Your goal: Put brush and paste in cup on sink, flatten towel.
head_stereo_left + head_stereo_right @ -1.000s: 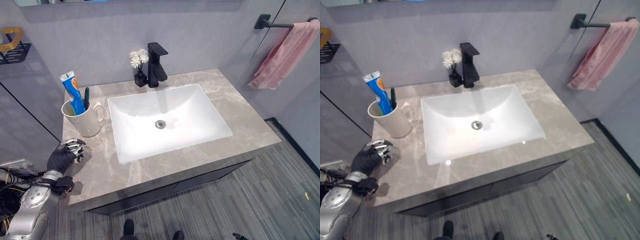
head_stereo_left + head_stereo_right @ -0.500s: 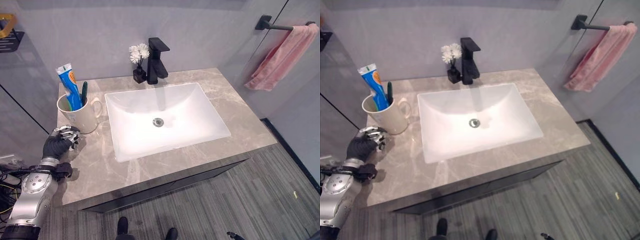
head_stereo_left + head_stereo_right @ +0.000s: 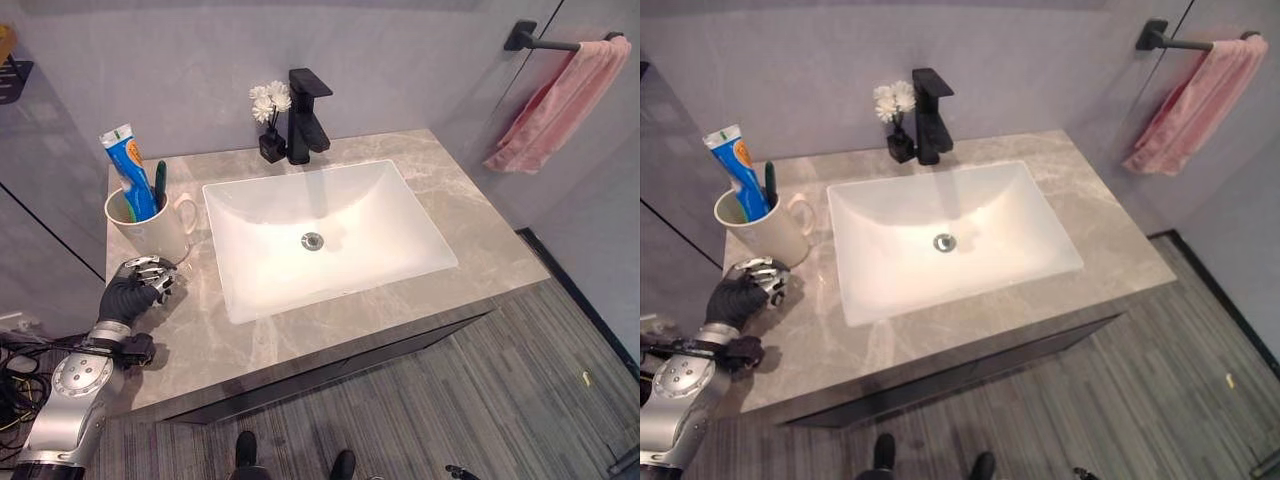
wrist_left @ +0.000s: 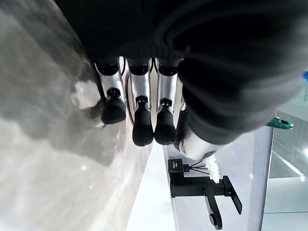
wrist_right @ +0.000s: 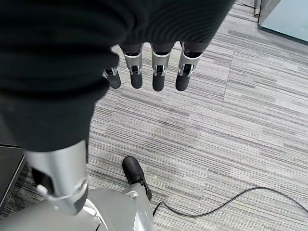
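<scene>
— Marble counter [image 3: 420, 190] round the sink [image 3: 330, 235]: where's everything?
— Brush [image 3: 160, 180] and paste [image 3: 128, 168] stand upright in the cup [image 3: 150, 228], left of the sink. Left hand [image 3: 135, 290] sits just before it, fingers relaxed, empty.
— And the towel [image 3: 555, 100]?
— Bunched on its bar [image 3: 535, 40], far right of the sink, so probably the right hand [image 5: 144, 72]'s job; it hangs slack over the floor [image 5: 231, 130].

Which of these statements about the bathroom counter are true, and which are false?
1. The blue toothpaste tube stands in the cream ceramic mug. True.
2. The pink towel lies flat on the counter. False: it hangs bunched from the black wall bar.
3. The left robot hand holds the mug. False: it rests empty on the grey marble counter beside it.
4. The small white flowers stand beside the black faucet. True.
</scene>
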Robot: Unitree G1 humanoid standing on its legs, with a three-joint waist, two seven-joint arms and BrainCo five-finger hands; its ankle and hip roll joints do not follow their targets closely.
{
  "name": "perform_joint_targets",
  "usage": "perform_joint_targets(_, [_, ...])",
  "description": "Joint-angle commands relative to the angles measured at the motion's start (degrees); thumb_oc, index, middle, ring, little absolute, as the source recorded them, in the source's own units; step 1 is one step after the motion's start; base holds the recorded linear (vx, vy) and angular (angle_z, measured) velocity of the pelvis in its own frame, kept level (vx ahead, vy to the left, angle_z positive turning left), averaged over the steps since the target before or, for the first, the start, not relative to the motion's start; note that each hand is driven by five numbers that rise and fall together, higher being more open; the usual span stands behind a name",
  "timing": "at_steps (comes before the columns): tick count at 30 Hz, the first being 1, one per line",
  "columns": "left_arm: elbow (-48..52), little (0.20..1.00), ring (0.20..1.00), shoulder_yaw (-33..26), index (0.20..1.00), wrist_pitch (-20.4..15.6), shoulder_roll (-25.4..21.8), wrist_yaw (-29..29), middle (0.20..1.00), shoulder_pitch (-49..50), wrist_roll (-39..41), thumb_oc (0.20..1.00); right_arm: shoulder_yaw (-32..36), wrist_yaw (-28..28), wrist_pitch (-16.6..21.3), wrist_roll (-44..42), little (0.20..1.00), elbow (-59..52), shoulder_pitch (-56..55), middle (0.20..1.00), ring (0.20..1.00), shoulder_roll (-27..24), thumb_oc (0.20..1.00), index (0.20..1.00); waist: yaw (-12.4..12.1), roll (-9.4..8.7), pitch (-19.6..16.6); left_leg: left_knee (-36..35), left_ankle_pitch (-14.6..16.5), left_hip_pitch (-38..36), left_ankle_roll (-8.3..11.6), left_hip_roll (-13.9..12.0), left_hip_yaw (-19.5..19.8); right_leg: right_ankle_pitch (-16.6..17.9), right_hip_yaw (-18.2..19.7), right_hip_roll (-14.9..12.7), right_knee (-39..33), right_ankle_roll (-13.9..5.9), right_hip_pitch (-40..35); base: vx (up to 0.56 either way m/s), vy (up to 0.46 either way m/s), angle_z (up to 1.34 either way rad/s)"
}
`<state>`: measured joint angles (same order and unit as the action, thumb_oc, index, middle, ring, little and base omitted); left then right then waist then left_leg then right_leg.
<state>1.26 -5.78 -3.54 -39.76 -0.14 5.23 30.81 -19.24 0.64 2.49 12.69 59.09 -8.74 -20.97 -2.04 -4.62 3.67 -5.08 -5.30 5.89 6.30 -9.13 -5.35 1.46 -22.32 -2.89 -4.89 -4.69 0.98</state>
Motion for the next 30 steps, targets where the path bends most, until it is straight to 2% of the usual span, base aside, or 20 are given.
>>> perform_joint_targets(1, [-3.96,0.200,0.200,0.76,0.200,0.40,0.51,1.93,0.200,-0.33,-1.89,0.200,-1.98,-0.43,-0.36,1.10,1.000,-0.68,1.32,1.000,1.000,-1.45,1.000,1.000,0.93,-2.08,-0.66,0.08,1.61,-1.17,-0.37,-1.38,0.08,0.81,4.58,-3.32,-0.11,-4.57,-0.42,0.03,-0.003,-0.01])
perform_joint_targets(13, [-9.70,0.200,0.200,-0.77,0.200,0.29,-3.15,4.95,0.200,-6.72,-2.23,0.200,-2.16,-1.28,-1.10,1.00,1.000,-0.24,0.43,1.000,1.000,-1.33,1.000,1.000,1.76,-3.19,-1.15,0.08,2.29,-1.73,-0.28,-1.61,-0.40,0.60,4.86,-2.91,-0.11,-4.72,-0.62,0.01,-0.002,-0.01])
perform_joint_targets(21, [-16.68,0.200,0.200,-0.44,0.200,0.53,-7.29,7.27,0.200,-13.29,-2.19,0.200,-2.99,-1.65,-1.28,1.04,1.000,0.20,0.19,1.000,1.000,-1.00,1.000,1.000,2.41,-4.22,-1.69,0.08,3.04,-2.31,-0.32,-1.77,-1.33,0.77,5.45,-2.81,-0.11,-5.06,-0.62,0.02,0.001,-0.07])
perform_joint_targets(30, [-22.73,0.200,0.200,0.32,0.200,0.58,-8.03,9.20,0.200,-17.52,-2.51,0.200,-4.26,-2.10,-1.37,1.21,1.000,-1.17,0.08,1.000,1.000,-0.57,1.000,1.000,2.89,-5.65,-1.67,0.08,3.49,-2.41,-0.53,-1.84,-1.97,1.08,6.46,-2.66,-0.11,-5.24,-0.06,0.01,-0.005,-0.02])
